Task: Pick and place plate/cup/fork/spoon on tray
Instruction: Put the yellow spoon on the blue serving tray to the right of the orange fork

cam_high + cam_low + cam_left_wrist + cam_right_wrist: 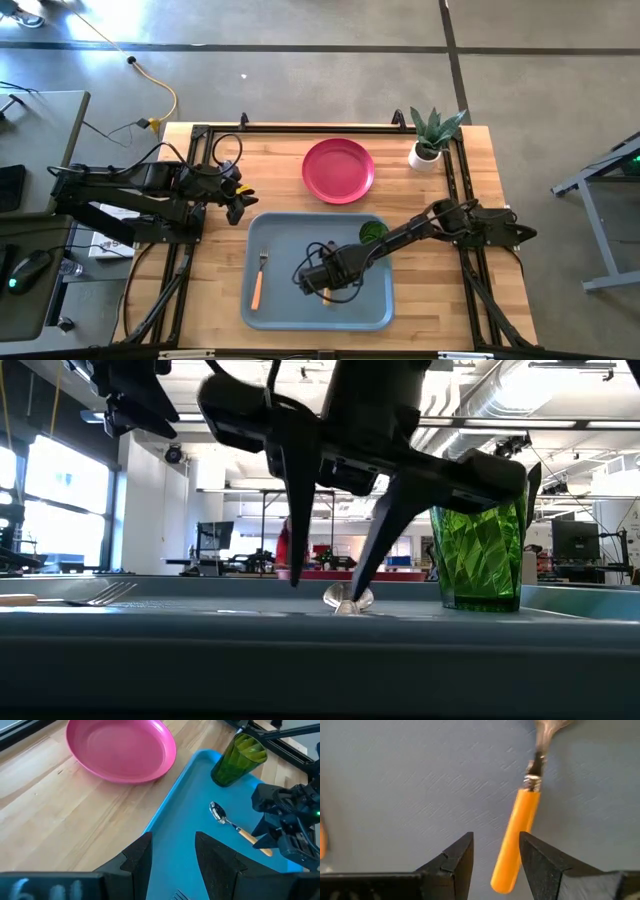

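The grey-blue tray (370, 300) lies at the table's middle near side. On it are the fork (258, 280) at its left, the green cup (373, 232) upright at its far right corner, and the spoon (227, 821), flat on the tray floor. My right gripper (496, 837) is open, pointing down at the tray, with its fingers on either side of the spoon's orange handle (519, 827). The pink plate (338, 170) rests on the table beyond the tray. My left gripper (172, 865) is open and empty just outside the tray's far left corner. My right gripper's fingers come from above and stand along the spoon's handle near its free end (502, 875). One finger (540, 862) is right beside the handle; whether it touches, I cannot tell. The spoon lies flat on the tray.
A white pot with a green plant (430, 145) stands at the table's far right. Bare wood lies left of the tray and around the plate. Dark frame rails run along the table's left and right edges.
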Motion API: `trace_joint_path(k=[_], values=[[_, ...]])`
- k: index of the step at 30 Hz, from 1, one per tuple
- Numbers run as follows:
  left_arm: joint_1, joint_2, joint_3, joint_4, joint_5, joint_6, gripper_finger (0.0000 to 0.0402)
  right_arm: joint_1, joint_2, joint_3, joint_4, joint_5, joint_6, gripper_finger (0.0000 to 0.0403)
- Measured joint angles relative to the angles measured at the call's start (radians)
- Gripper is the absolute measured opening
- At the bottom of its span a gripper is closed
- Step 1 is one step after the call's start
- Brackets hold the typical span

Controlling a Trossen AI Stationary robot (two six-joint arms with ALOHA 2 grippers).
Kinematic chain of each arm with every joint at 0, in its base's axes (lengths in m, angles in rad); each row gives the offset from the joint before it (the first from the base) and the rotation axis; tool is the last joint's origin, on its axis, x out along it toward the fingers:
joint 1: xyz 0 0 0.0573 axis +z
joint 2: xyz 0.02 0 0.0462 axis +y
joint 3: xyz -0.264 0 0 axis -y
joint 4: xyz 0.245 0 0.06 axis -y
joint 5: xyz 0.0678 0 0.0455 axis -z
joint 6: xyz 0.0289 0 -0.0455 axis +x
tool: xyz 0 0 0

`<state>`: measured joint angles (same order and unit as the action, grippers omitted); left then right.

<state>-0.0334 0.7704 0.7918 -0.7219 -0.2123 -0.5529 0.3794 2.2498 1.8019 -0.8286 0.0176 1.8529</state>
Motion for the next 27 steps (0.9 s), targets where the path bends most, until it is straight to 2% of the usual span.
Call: trace_joint_path(k=[13,27], values=[[0.0,0.0,0.0,0.0,0.0,0.034,0.014,0.0,0.0,0.0,-0.076,0.034,0.032,0.0149],[0.0,0.0,0.0,0.001,0.0,0.034,0.014,0.0,0.024,0.0,-0.068,0.035,0.033,0.0146]])
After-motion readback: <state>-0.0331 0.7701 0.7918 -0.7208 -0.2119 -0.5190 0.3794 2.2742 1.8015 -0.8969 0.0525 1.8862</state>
